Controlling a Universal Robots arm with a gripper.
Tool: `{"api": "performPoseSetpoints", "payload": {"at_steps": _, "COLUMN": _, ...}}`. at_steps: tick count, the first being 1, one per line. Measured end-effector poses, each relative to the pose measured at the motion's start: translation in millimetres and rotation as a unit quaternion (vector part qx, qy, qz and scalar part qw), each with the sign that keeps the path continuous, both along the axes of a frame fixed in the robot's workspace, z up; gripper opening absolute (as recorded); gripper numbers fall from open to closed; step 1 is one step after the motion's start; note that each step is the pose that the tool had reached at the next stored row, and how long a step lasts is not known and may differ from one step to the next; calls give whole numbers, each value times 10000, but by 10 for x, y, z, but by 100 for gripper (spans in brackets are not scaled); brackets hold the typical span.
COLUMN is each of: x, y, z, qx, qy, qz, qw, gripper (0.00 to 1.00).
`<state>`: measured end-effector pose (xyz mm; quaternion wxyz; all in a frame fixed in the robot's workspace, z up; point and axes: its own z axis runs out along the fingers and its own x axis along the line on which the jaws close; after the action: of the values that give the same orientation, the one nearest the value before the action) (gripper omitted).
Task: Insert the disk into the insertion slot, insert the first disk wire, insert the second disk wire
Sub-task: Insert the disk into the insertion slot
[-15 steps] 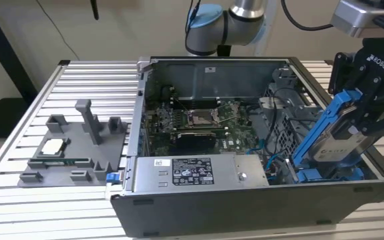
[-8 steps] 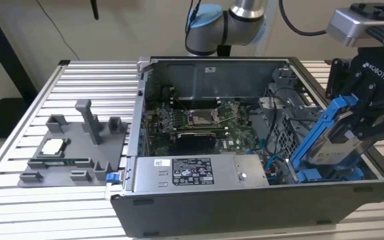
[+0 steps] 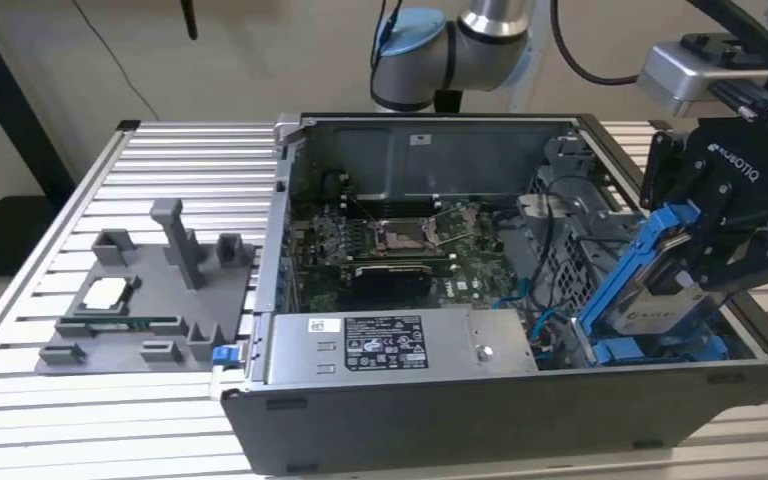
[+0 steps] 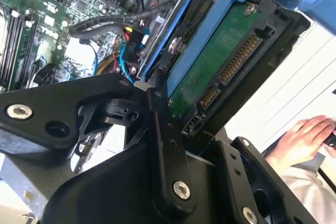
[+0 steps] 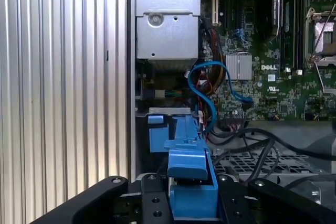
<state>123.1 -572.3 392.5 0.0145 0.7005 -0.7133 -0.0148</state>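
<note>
My gripper is shut on the disk, a silver-grey drive with a white label in a blue carrier frame. It holds the disk tilted, high end up, over the front corner of the open computer case at the exterior view's right. The disk's lower end reaches down into the insertion slot area, among blue plastic parts. In the second wrist view the disk's green underside and its connectors face the camera between black fingers. The first wrist view looks along the blue carrier toward the bay. A blue wire curls beside it.
A silver power supply box lies along the case front, with the motherboard behind it. Black cables run near the bay. A grey fixture stands on the slatted table. A person's hand rests beyond the case.
</note>
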Motion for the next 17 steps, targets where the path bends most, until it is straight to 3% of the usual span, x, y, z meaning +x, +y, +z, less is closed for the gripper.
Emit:
{"api": "performPoseSetpoints", "payload": {"at_steps": 4, "x": -2, "y": 66, "z": -55, "qx": 5, "qy": 0, "qz": 0, "qw": 10000, "gripper": 33}}
{"api": "performPoseSetpoints", "payload": {"at_steps": 7, "x": -2, "y": 75, "z": -58, "qx": 2, "qy": 0, "qz": 0, "qw": 10000, "gripper": 35}}
{"api": "performPoseSetpoints", "payload": {"at_steps": 8, "x": -2, "y": 75, "z": -58, "qx": 2, "qy": -1, "qz": 0, "qw": 10000, "gripper": 41}}
{"api": "performPoseSetpoints", "payload": {"at_steps": 12, "x": -3, "y": 76, "z": 18, "qx": 32, "qy": 2, "qz": -1, "qw": 10000, "gripper": 41}}
{"api": "performPoseSetpoints", "payload": {"at_steps": 17, "x": -1, "y": 113, "z": 29, "qx": 50, "qy": 2, "qz": -1, "qw": 10000, "gripper": 41}}
